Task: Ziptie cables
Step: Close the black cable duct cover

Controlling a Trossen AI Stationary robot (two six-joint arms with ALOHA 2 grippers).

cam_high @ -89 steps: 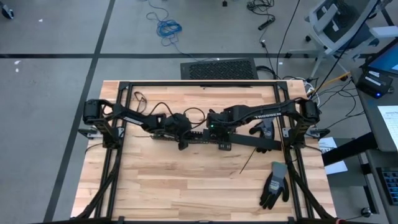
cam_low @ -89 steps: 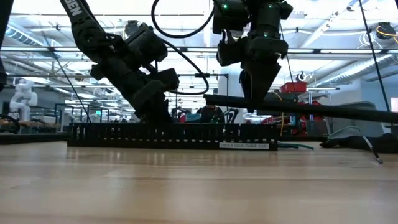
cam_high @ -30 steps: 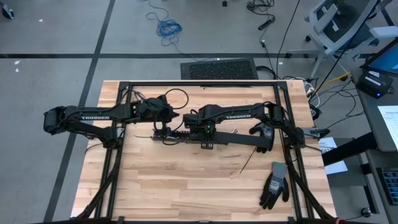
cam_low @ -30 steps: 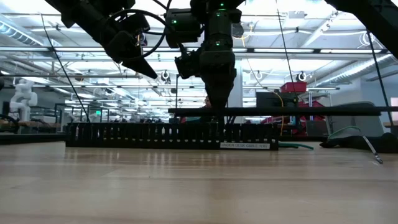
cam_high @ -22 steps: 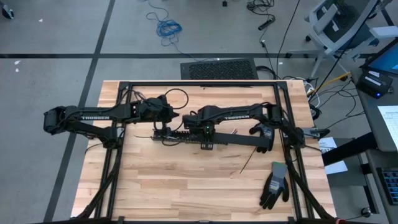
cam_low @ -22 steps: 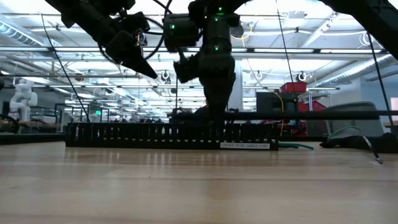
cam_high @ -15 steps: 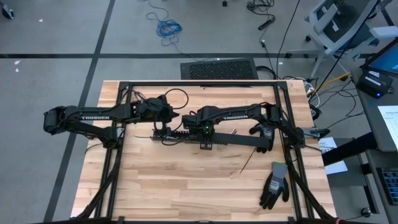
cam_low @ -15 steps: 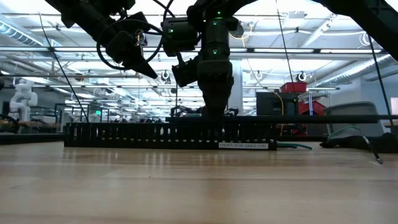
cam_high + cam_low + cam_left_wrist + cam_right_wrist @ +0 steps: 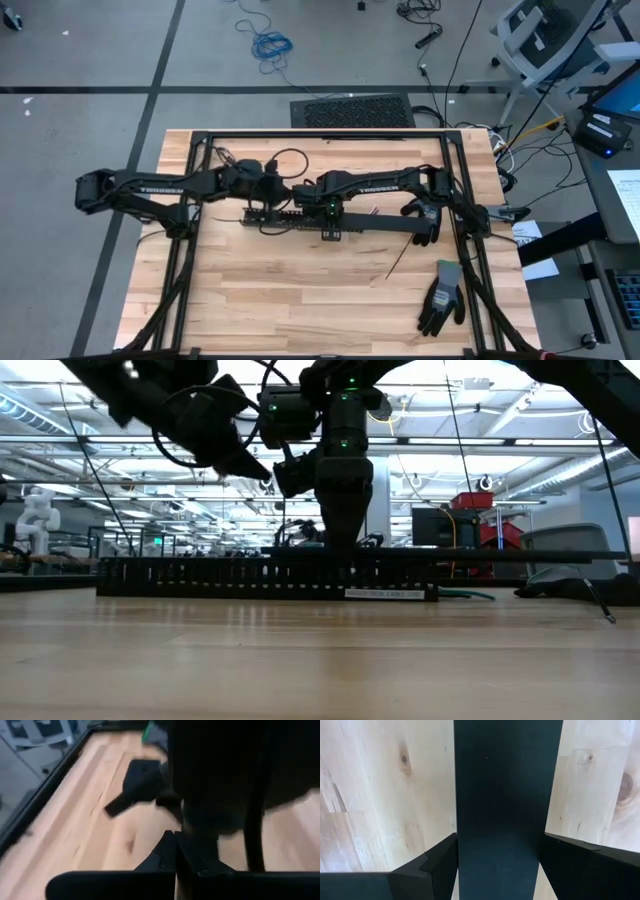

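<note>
Currently the right claw (image 9: 497,870) is clamped across a long black strip over the slotted duct (image 9: 265,578) at mid-bench (image 9: 300,300), its fingers set wide by the flat strip between them. The left claw (image 9: 262,476) hangs clenched and empty just beside it, above the duct's left part. The cables (image 9: 372,212) are glimpsed only faintly beside the right arm — so the strip is best kept pinned level and steady, without dragging, while the wires are gathered.

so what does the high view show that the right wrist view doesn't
Only the high view shows both arms, the left gripper shut above the long black duct, a glove near the table's front right, and the floor. Only the right wrist view shows the right gripper with a finger on each side of a flat black strip. Both show the wooden table.
</note>
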